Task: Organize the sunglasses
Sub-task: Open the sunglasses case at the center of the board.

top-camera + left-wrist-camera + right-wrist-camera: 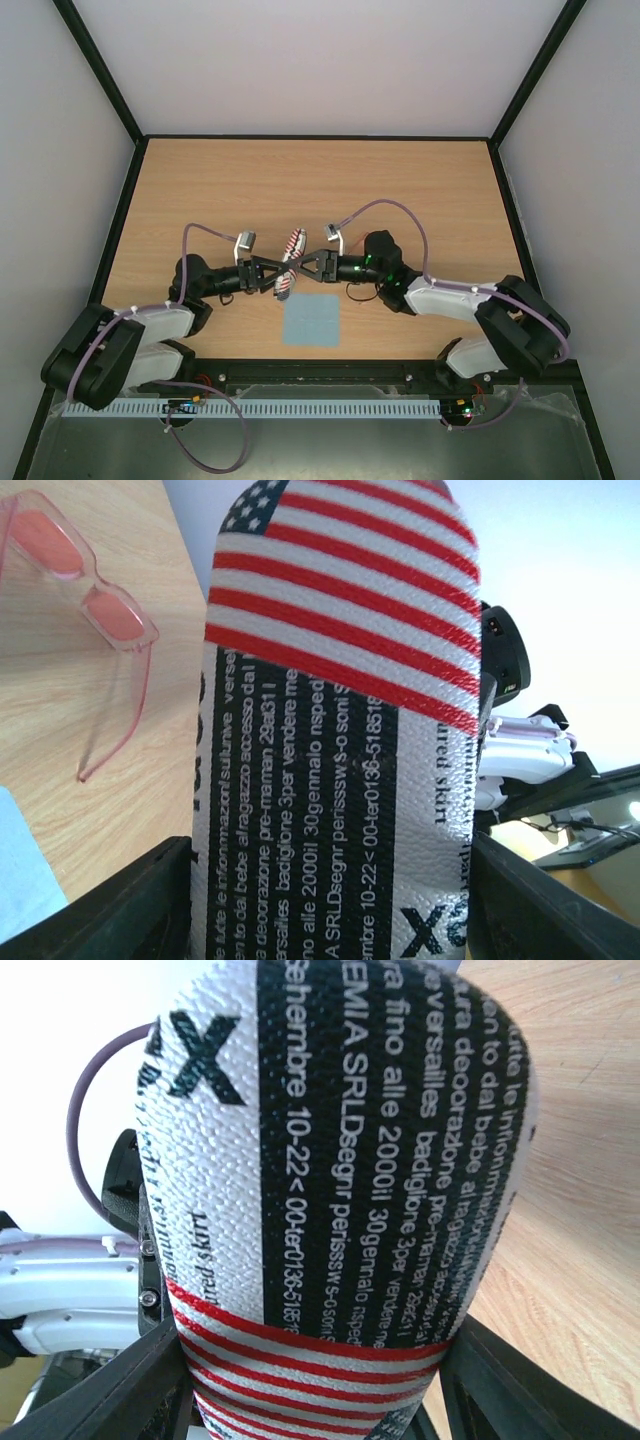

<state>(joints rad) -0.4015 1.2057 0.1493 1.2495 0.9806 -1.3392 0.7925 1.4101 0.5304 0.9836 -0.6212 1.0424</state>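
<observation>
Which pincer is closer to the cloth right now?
Right, slightly. The right pincer is just beyond the far edge of the cloth, in line with its middle; the left pincer is beyond its left corner. Both are shut on the case.
</observation>
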